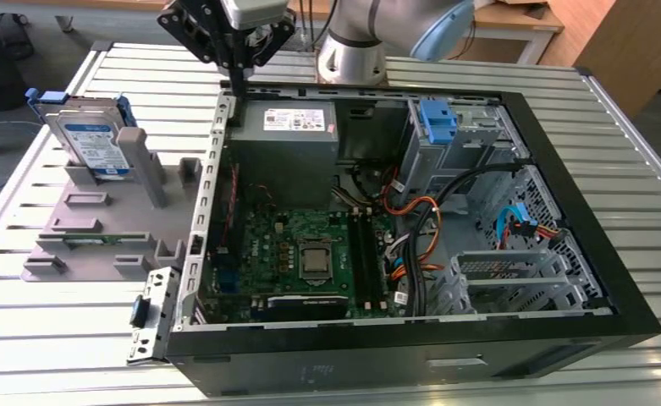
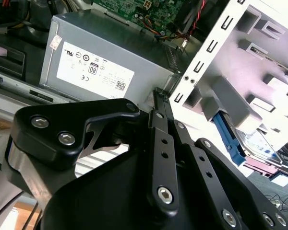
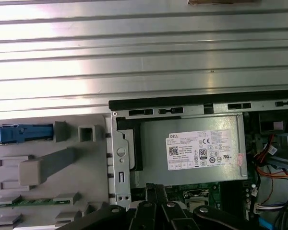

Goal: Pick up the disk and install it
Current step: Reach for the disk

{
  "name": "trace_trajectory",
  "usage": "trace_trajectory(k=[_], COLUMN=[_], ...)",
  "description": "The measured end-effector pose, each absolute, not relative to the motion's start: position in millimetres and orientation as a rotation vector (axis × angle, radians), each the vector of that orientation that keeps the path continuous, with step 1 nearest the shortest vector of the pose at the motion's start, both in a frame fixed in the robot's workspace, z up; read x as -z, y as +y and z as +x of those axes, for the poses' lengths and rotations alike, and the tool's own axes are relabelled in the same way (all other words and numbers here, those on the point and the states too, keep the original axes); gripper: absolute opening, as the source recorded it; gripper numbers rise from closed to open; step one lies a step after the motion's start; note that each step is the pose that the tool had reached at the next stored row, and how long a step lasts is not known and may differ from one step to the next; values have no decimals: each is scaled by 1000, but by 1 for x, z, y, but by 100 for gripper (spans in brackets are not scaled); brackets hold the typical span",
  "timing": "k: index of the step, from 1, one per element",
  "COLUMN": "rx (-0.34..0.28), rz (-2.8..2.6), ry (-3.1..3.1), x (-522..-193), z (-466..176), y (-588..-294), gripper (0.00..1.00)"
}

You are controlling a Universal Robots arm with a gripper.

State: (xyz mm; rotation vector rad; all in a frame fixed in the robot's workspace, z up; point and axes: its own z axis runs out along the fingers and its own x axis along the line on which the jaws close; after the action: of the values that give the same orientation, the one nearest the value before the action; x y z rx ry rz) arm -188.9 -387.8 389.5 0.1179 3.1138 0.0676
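Disk (image 1: 90,142) stands on edge in the grey holder (image 1: 93,228) on the worktop (image 1: 36,355), at ten o'clock of the open computer case (image 1: 635,321) in the exterior view. The end effector (image 1: 238,85) hangs clenched on nothing (fingers pressed together) over the case's eleven-o'clock corner, beside the power supply (image 1: 290,144), apart from the disk.

bright, even light — strong glare on the metal table (image 3: 144,28), soft shadows
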Motion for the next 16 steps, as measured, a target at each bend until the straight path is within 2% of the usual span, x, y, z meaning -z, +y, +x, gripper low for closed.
trace_trajectory(k=[16], rx=[-68], rz=[118], ry=[3112], x=[-389], z=[-210], y=[-386], gripper=[11])
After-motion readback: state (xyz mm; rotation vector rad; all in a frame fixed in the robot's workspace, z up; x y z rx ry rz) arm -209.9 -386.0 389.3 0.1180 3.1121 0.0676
